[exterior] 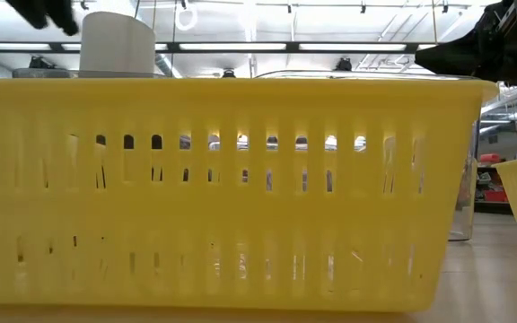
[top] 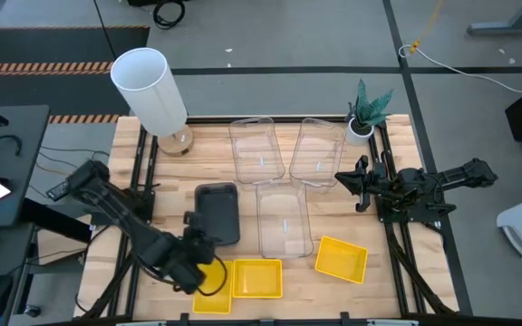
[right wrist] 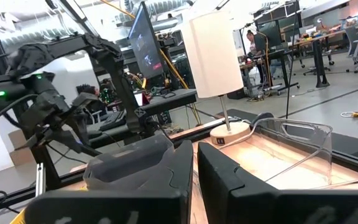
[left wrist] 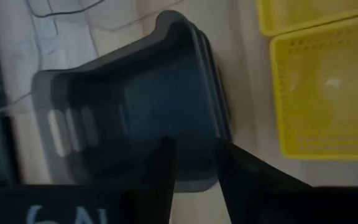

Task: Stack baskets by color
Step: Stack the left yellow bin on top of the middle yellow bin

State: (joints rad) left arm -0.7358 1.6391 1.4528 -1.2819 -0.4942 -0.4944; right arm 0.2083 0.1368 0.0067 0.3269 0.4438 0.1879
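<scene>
A nested stack of dark grey baskets [top: 217, 213] [left wrist: 135, 106] rests flat on the wooden table, left of centre. My left gripper [top: 193, 240] [left wrist: 197, 162] has just closed on the stack's near short end. Two yellow baskets [top: 256, 278] [top: 211, 299] sit by the near edge, and a third [top: 341, 258] lies farther right. Three clear baskets lie singly: two at the far side [top: 256, 149] [top: 315, 149] and one in the middle [top: 284, 217]. My right gripper [top: 358, 181] [right wrist: 194, 168] waits shut at the right, pointing across the table.
A tall white cylinder lamp [top: 152, 91] stands at the far left corner and a small potted plant [top: 365, 113] at the far right. Black rails run along both table sides. In the low view one yellow basket [exterior: 223, 188] fills nearly the whole picture.
</scene>
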